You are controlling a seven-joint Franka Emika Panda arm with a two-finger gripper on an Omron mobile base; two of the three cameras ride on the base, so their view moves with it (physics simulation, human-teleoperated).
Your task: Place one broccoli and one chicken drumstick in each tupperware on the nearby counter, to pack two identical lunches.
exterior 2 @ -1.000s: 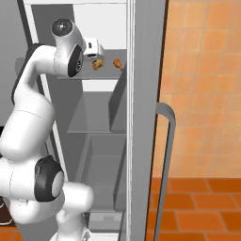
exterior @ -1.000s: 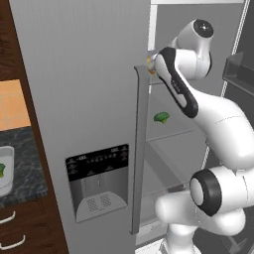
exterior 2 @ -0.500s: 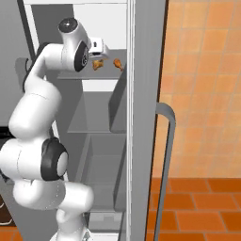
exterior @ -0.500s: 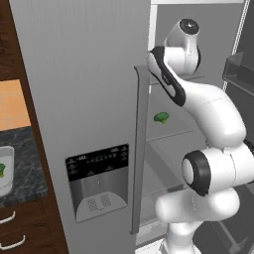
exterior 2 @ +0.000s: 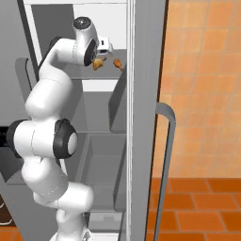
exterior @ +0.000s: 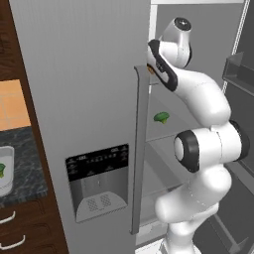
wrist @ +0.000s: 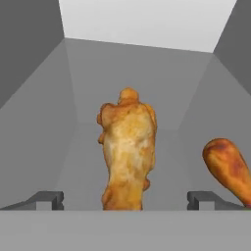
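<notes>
**Golden drumstick lined up between the fingers**

Golden-brown, the nearer chicken drumstick (wrist: 127, 152) stands dead centre ahead of the hand (wrist: 125, 200), whose fingers (wrist: 49, 198) are spread wide and grasp nothing. Over the last second the arm has swung its upper joints round and pushed the hand deeper onto the fridge's top shelf (exterior 2: 101, 84), so a grab looks close. A second drumstick (wrist: 228, 166) lies just to one side. Broccoli (exterior: 160, 117) waits on a lower shelf; the tupperware (exterior: 5, 171) sits on the bench (exterior: 27, 163).
</notes>
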